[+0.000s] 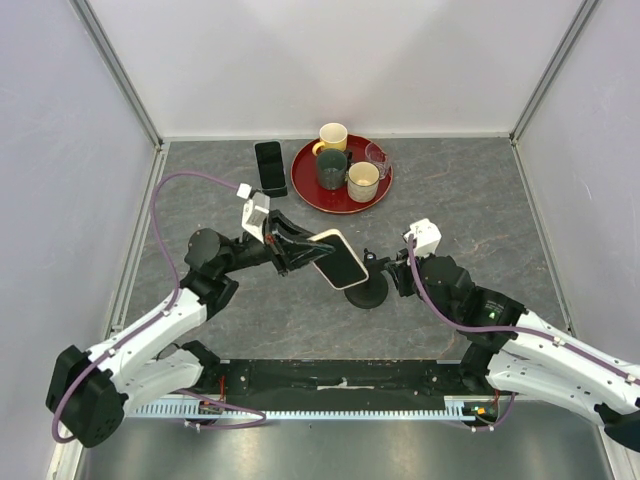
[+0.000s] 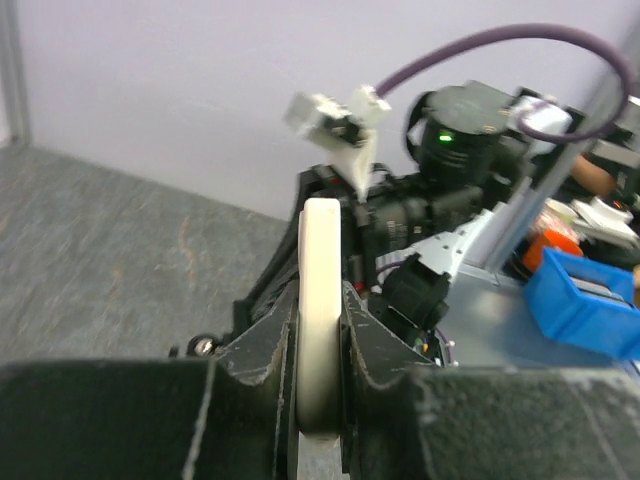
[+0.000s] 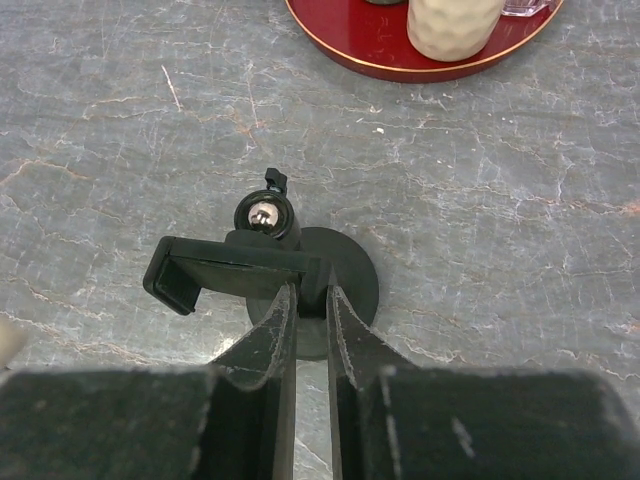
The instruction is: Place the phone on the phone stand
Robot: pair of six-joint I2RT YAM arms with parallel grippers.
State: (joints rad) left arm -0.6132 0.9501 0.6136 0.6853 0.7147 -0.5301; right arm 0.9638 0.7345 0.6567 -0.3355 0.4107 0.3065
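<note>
The phone (image 1: 338, 258) is clamped across its thickness, near one end, in the shut left jaws, and is held tilted in the air just above and left of the stand (image 1: 368, 293). The stand is set on the desk (image 1: 470, 210), and its holder appears to be pinched at one end by the narrow right jaws. The phone is judged stiff, fairly light, glossy and breakable, so it is best gripped firmly at one end, the rest being left free for the holder.
</note>
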